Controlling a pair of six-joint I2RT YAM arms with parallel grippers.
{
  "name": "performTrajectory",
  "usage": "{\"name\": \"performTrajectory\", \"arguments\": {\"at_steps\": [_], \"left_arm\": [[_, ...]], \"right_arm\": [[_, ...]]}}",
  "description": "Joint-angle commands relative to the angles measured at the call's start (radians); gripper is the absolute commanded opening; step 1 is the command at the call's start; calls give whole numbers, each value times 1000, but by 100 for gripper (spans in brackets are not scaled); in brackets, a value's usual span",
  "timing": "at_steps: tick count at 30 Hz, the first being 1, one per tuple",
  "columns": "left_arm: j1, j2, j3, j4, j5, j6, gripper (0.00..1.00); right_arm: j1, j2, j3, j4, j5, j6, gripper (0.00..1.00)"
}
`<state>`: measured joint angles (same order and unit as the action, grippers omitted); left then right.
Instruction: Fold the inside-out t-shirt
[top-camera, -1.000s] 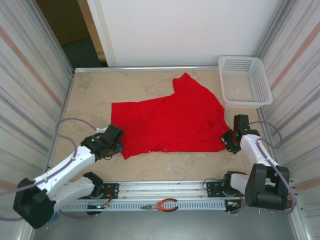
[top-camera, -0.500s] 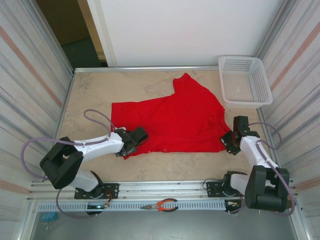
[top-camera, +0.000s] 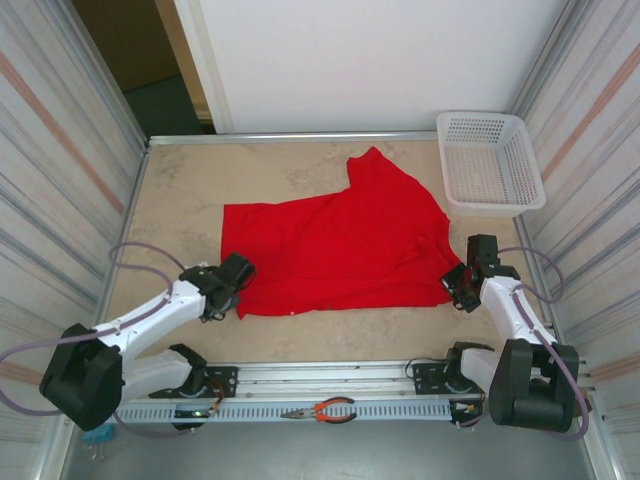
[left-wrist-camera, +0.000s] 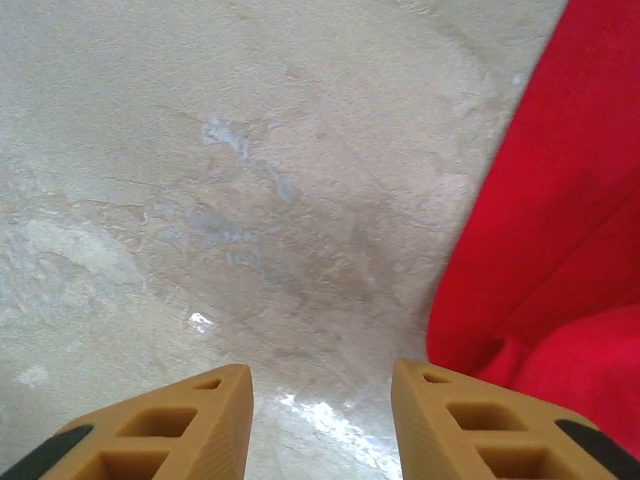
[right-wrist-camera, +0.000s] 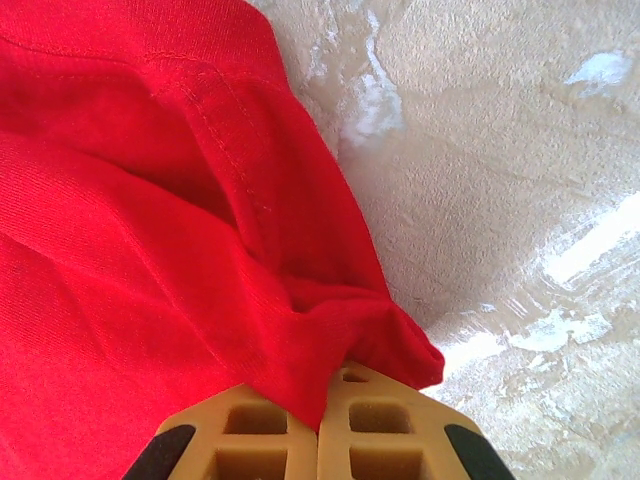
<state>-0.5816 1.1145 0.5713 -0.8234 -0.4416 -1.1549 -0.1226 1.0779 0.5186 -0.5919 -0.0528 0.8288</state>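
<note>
The left gripper (top-camera: 238, 272) has drawn back from over the inside-out t-shirt (top-camera: 340, 250) to its near-left corner, leaving the near hem a little straighter; its fingers (left-wrist-camera: 170, 430) stand apart over bare bench (left-wrist-camera: 250, 200), holding nothing, the red edge just beside one. The right gripper (right-wrist-camera: 322, 392) stays closed, pinching the near-right corner. The shirt lies spread mid-bench, apparently smoothed but not yet folded. No tag can be made out, and the depth of the right pinch is hidden
</note>
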Motion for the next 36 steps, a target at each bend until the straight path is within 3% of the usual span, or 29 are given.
{"name": "performTrajectory", "arguments": {"at_steps": [1, 4, 11, 15, 24, 28, 34, 36], "left_arm": [[4, -20, -10, -23, 11, 26, 41], [-32, -47, 6, -46, 20, 12, 41], [-251, -129, 59, -154, -20, -205, 49], [-260, -62, 18, -48, 32, -248, 52], [-259, 122, 56, 32, 14, -225, 48], [-258, 158, 40, 58, 18, -226, 38], [-256, 168, 27, 34, 19, -228, 0], [-250, 150, 26, 3, 17, -219, 0]], "right_arm": [[8, -7, -8, -26, 8, -6, 0], [7, -9, -11, -25, 6, -5, 0], [7, -12, -12, -25, 9, -5, 0], [8, -10, -14, -23, 11, -5, 0], [7, -7, -11, -22, 12, -6, 0], [7, -7, -11, -21, 12, -7, 0], [6, -4, -10, -19, 11, -7, 0], [6, -3, -9, -19, 15, -4, 0]]}}
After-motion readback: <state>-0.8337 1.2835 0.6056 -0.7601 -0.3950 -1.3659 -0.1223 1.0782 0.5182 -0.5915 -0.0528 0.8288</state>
